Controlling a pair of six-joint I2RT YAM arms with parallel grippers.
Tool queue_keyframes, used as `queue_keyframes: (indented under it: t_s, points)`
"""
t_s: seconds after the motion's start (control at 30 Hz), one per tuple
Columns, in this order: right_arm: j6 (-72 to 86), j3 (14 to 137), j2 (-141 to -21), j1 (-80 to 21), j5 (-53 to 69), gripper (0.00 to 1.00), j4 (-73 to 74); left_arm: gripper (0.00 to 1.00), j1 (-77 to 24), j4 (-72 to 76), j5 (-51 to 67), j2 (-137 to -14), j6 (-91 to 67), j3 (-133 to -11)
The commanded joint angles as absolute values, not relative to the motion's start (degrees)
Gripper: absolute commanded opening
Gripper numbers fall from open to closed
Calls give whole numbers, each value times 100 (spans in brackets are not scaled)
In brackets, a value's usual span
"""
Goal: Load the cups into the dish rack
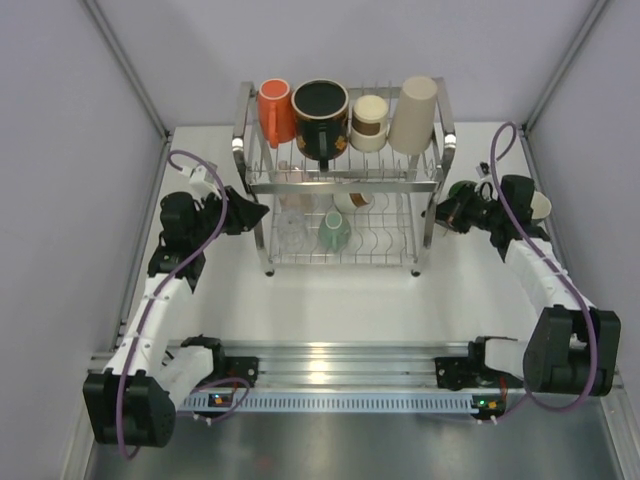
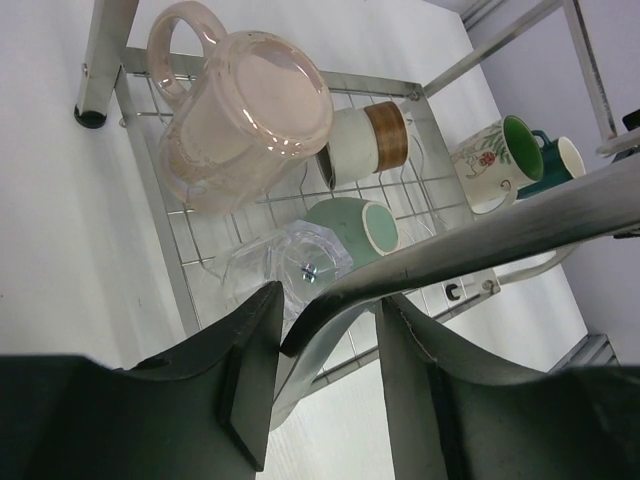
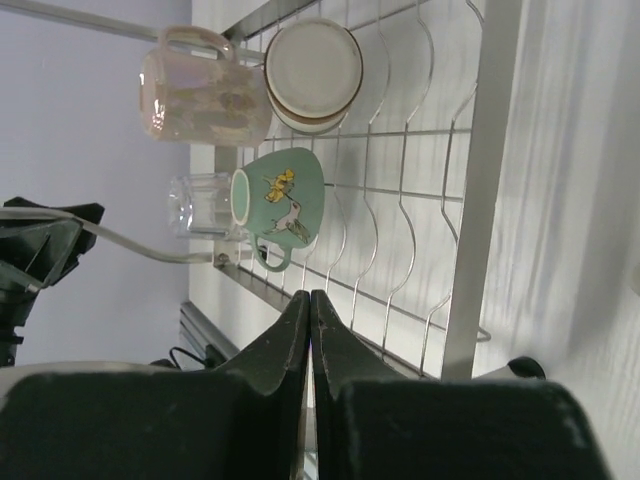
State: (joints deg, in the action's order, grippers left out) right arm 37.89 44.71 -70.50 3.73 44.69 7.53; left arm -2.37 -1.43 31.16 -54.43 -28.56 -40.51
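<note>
cups [image 1: 320, 110] loaded on both tiers of the two-tier chrome wire dish rack [image 1: 428, 222]
left gripper [image 2: 330, 305] half open, one of its bars between the fingers, not clamped; right gripper [image 3: 310, 300] closed tight and empty, right of the rack.

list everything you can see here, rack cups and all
dish rack: 1, chrome wire, two tiers, far middle of the table
orange cup: 1, top tier, far left
black mug: 1, top tier, beside the orange one
paper cup: 1, brown and cream, top tier
tall cup: 1, beige, top tier, far right
pink mug: 1, lower tier
banded cup: 1, cream with brown band, lower tier
mint mug: 1, lower tier
clear cup: 1, lower tier
floral mug: 1, green inside, right of the rack
teal mug: 1, beside the floral one
table: 1, white
left gripper: jaws apart by a rack rail
right gripper: shut, holding nothing
</note>
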Motion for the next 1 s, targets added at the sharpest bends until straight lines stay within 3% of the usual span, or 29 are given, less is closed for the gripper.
queue_keyframes:
  t_s: [0.0,0.23,0.47,0.6,0.77,0.97]
  points:
    - [4113,4281,-6934,44,5053,0,53,47,-211,44,2777,-5502,-2777,-4324]
    - [4104,4946,-7671,237,4957,0,-413,48,-211,-474,2312,-5335,-2496,-4561]
    - [4991,4922,-8543,237,5020,0,-2072,47,-211,-492,2443,-5317,-2619,-4597]
    - [4913,5088,-8885,-191,4729,0,-2468,46,-211,-404,2610,-5335,-2698,-4562]
    - [5246,5212,-9526,-562,4606,0,-3084,37,-211,-387,2681,-5370,-2760,-4588]
    - [5334,5387,-10010,-764,4535,0,-3330,34,-211,-352,2733,-5361,-2795,-4605]
